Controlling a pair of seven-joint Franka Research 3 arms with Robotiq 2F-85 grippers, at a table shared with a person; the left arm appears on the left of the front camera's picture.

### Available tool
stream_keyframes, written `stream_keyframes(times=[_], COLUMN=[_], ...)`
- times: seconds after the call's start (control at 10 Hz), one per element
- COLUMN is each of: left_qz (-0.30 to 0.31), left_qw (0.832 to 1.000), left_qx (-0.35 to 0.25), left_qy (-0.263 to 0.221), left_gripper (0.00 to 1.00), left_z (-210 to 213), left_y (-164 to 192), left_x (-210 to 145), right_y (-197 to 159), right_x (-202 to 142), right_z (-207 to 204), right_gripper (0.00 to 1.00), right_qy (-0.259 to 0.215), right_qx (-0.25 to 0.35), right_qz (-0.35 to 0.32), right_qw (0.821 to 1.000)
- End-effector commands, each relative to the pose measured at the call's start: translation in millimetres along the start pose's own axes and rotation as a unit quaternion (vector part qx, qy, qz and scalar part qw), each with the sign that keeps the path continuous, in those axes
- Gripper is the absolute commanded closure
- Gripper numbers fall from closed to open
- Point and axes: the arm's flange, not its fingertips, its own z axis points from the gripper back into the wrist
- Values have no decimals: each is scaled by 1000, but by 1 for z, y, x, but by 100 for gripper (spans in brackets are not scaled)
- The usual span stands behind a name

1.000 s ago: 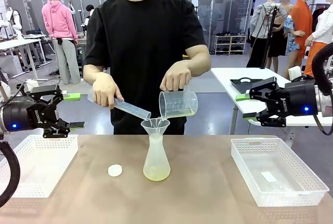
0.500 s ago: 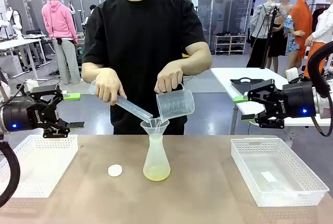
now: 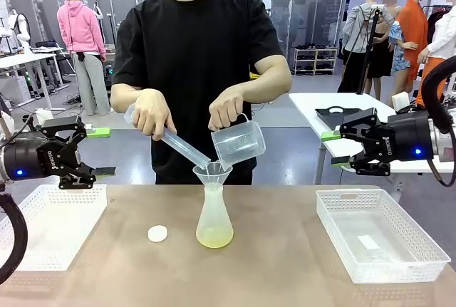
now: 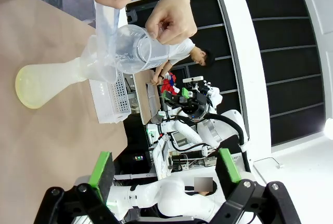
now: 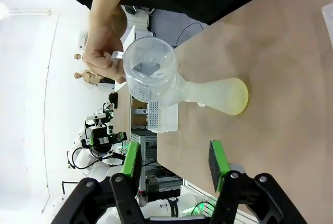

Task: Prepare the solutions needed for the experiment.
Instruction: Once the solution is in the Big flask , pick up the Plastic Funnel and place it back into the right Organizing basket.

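Both the left gripper (image 3: 102,152) and right gripper (image 3: 333,147) hang aside, jaws apart and empty, while the person (image 3: 196,58) tips a cylinder (image 3: 182,147) and beaker (image 3: 240,143) over the funnel (image 3: 212,174) so the solutions (image 3: 214,237) pool at the bottom of the flask (image 3: 214,214).

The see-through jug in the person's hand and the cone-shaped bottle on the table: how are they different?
The clear plastic handled jug is held tilted in the air; the frosted cone-shaped flask stands upright on the table. The jug's mouth is wide; the flask narrows to a thin neck holding a funnel. The flask holds shallow pale yellow-green liquid; the jug looks nearly empty. Both are see-through.
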Motion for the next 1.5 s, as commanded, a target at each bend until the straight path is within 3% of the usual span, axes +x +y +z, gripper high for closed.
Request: stream_keyframes(times=[0.0,1.4], left_qz=[4,4], left_qw=[1000,1000], left_qx=[-10,-10], left_qy=[-3,-3], left_gripper=[0,0], left_z=[-2,-2], left_y=[-1,-1], left_x=[-1,-1], right_y=[3,3], right_x=[0,0], right_z=[-1,-1], right_gripper=[34,34], right_qy=[-4,-4], right_qx=[7,7], right_qz=[-4,-4], right_qw=[1000,1000])
